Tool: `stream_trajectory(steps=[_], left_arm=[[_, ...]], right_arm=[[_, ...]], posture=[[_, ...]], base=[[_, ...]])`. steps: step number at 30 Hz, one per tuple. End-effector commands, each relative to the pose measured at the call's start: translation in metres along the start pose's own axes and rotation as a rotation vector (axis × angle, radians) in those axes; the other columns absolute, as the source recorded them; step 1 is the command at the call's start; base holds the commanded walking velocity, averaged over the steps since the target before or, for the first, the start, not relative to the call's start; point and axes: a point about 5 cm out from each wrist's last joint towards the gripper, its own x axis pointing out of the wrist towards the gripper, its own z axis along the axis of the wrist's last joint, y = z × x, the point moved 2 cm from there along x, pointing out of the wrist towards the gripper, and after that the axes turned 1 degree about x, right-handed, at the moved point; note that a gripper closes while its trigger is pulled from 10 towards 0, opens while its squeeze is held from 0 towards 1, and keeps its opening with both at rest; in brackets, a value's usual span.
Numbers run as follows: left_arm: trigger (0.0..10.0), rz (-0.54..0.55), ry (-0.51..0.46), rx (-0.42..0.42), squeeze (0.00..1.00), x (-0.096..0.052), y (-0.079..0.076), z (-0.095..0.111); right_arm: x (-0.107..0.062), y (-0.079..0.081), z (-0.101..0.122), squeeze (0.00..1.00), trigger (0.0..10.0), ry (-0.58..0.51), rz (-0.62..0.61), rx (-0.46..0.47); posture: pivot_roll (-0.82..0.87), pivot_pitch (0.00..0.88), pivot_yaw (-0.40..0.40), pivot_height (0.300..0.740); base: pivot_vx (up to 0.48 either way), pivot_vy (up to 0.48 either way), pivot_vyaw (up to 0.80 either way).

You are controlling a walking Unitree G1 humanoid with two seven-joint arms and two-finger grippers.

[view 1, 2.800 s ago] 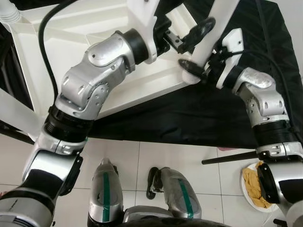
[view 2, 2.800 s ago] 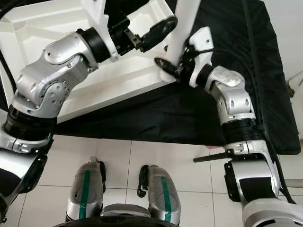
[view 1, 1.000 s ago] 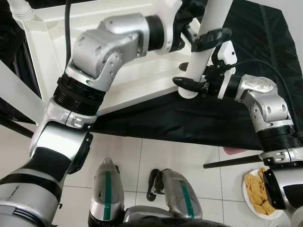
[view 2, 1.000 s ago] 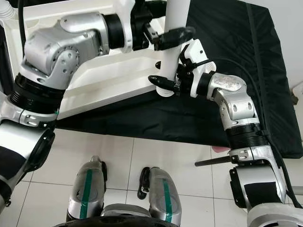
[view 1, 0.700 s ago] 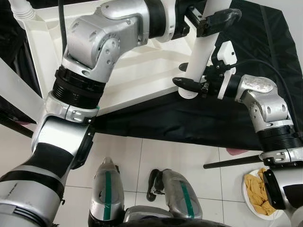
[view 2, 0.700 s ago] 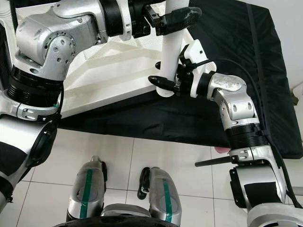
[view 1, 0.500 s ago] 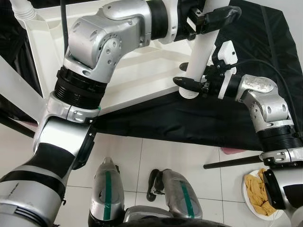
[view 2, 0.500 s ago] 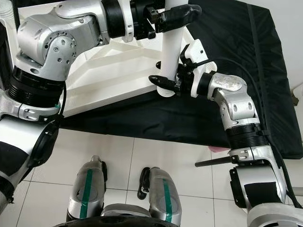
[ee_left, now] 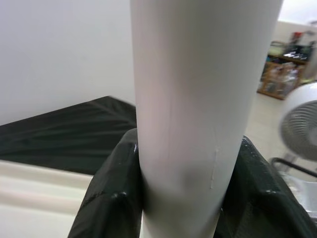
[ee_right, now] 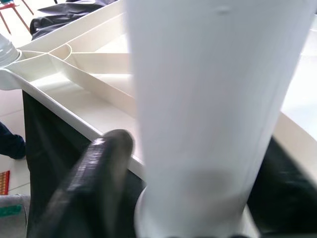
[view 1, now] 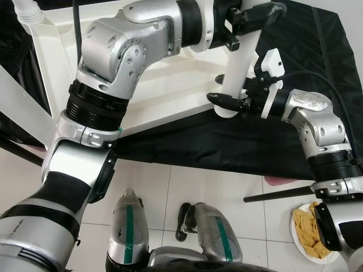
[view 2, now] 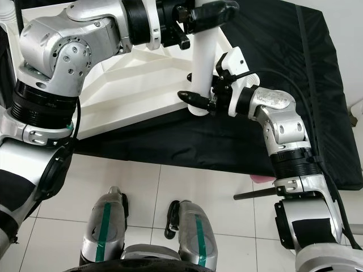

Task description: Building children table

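- The white table top (view 2: 130, 85) lies upside down on a black cloth (view 2: 283, 56), with its ribbed underside facing up.
- The white table leg (view 2: 205, 62) stands nearly upright at the near corner of the table top, and its lower end sits at the corner socket.
- The left gripper (view 2: 207, 12) reaches in from the left, high on the leg; its black fingers (ee_left: 106, 193) are clamped on the table leg from both sides, as the left wrist view shows.
- The right gripper (view 2: 198, 101) is around the same leg low down, just above the socket, and one black finger (ee_right: 94, 173) presses against the leg. It is slightly open around the table leg.
- Both silver arms bend over the table top, the left arm (view 1: 113, 51) crossing above it.
- Another white leg (view 1: 25, 11) stands at the far left corner of the table top.
- On the white tiled floor (view 1: 215, 181), a white plate (view 1: 295, 224) with yellow pieces is near the robot's right side.
- A dark rod (view 1: 278, 194) lies on the floor beside the plate.
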Motion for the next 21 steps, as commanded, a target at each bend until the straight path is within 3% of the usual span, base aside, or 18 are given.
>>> stream_trajectory(steps=[1,10,14,16,17,18,19,21], left_arm=[[10.0,0.002,-0.002,0.033,0.00,0.004,-0.003,0.007],[10.0,0.072,0.001,0.054,0.00,0.004,0.004,0.010],[10.0,0.160,-0.004,0.063,0.00,0.002,0.013,0.014],[10.0,0.160,-0.004,0.063,0.00,0.002,0.013,0.014],[10.0,0.185,-0.011,0.064,0.00,0.001,0.015,0.016],[10.0,0.185,-0.011,0.064,0.00,0.001,0.015,0.016],[10.0,0.204,-0.023,0.068,0.00,0.001,0.015,0.019],[10.0,0.225,-0.036,0.073,0.00,0.002,0.015,0.023]], right_arm=[[-0.004,-0.004,0.002,1.00,10.0,-0.007,-0.023,0.002],[-0.002,-0.007,0.006,1.00,10.0,-0.026,-0.079,-0.010],[0.004,-0.021,0.009,1.00,10.0,-0.028,-0.249,-0.033],[0.004,-0.021,0.009,1.00,10.0,-0.028,-0.249,-0.033],[0.007,-0.023,0.009,0.70,10.0,-0.033,-0.292,-0.023],[0.007,-0.023,0.009,0.70,10.0,-0.033,-0.292,-0.023],[0.011,-0.024,0.008,0.00,10.0,-0.040,-0.331,-0.012],[0.016,-0.023,0.008,0.00,10.0,-0.051,-0.367,0.001]], posture=[[0.13,0.021,-0.103,0.740],[0.13,0.031,-0.105,0.740],[0.12,0.041,-0.104,0.740],[0.12,0.041,-0.104,0.740],[0.12,0.044,-0.103,0.740],[0.12,0.044,-0.103,0.740],[0.12,0.044,-0.104,0.740],[0.13,0.048,-0.104,0.740]], base=[[0.000,0.000,0.00],[0.000,0.000,0.00],[0.000,0.000,0.00],[0.000,0.000,0.00],[0.000,0.000,0.00],[0.000,0.000,0.00],[0.000,0.000,0.00],[0.000,0.000,0.00]])
